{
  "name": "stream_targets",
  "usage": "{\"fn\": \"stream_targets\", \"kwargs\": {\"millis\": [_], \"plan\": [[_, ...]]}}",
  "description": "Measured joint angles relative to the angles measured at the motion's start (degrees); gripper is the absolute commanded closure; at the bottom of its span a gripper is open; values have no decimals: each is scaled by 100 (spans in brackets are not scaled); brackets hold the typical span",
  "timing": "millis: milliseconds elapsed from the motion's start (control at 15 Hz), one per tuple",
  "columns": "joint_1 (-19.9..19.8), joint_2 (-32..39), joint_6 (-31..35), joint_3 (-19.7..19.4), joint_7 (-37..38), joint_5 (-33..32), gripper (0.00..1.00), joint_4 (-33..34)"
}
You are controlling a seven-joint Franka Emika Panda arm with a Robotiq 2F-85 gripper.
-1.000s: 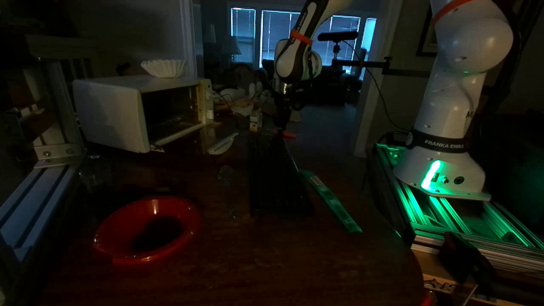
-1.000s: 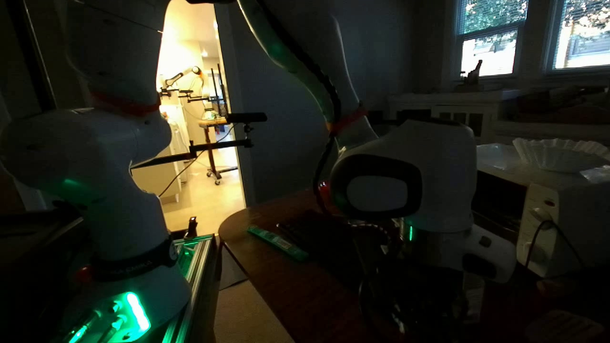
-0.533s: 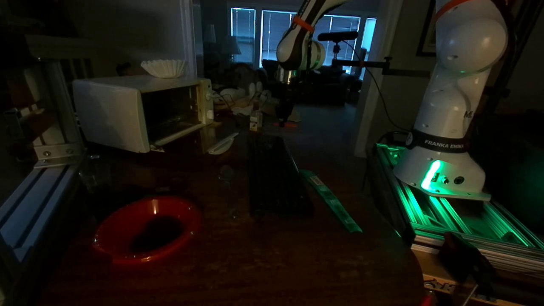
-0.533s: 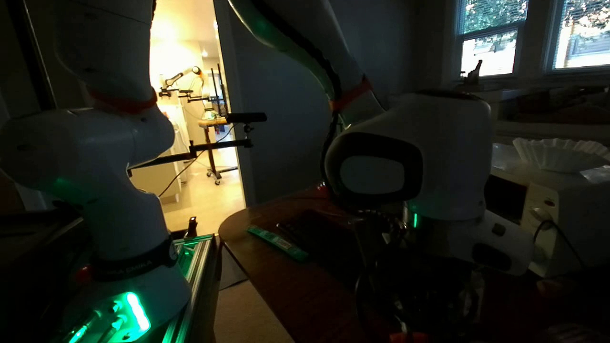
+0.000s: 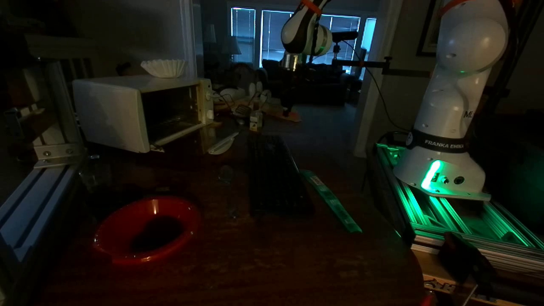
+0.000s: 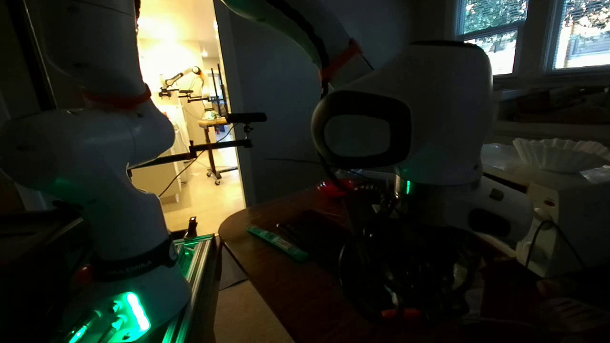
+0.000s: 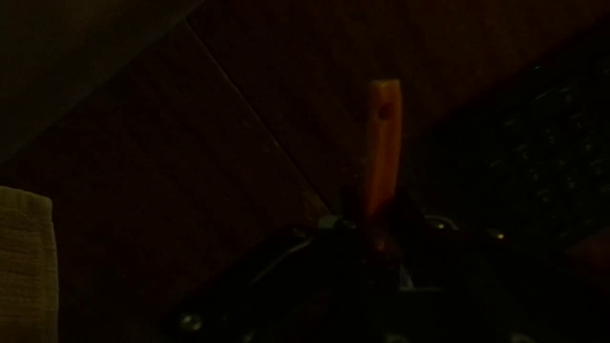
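My gripper [image 7: 376,212] is shut on the orange handle [image 7: 385,143] of a utensil, and the handle points out past the fingertips. In an exterior view the dark gripper [image 5: 287,108] is above the far end of the table, with the orange handle at its tips. Pale background clutter shows to its left. The orange handle end [image 6: 400,313] also shows in an exterior view. A black keyboard [image 5: 278,178] lies on the table near the gripper and shows in the wrist view [image 7: 548,152]. The fingers are very dark.
A red bowl [image 5: 146,229], a long green packet [image 5: 331,202] and a clear object [image 5: 227,176] are on the table. A white toaster oven [image 5: 110,112] carries a fluted white bowl [image 5: 163,69]. A small bottle [image 5: 255,121] and a white dish [image 5: 223,143] stand near it.
My gripper has risen with the orange-handled utensil in it. The background clutter beside the small bottle has not moved. The keyboard, bowl and packet have not moved.
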Motion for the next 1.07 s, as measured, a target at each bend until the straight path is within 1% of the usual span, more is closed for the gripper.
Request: {"fn": "stream_targets", "kwargs": {"millis": [267,600,1067], "plan": [[5,-308,-482,-258,-122,56,95,14],[22,-540,-1280,-618,-190,56,95,87],[22,-599,-2646,-948,-294,185,95,306]]}}
